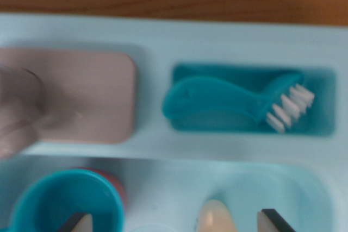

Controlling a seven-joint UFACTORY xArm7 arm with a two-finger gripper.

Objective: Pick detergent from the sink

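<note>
In the sink (163,36), gripper (176,222) fingers spread around the cream detergent (216,218) top; teal cup (65,202) beside, brush (234,101) beyond.

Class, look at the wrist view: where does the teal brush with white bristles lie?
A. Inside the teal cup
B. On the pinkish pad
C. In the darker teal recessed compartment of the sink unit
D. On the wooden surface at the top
C: the brush lies inside the recessed compartment, with its bristles toward the wrist view's right, apart from the cup and the pinkish pad.
</note>
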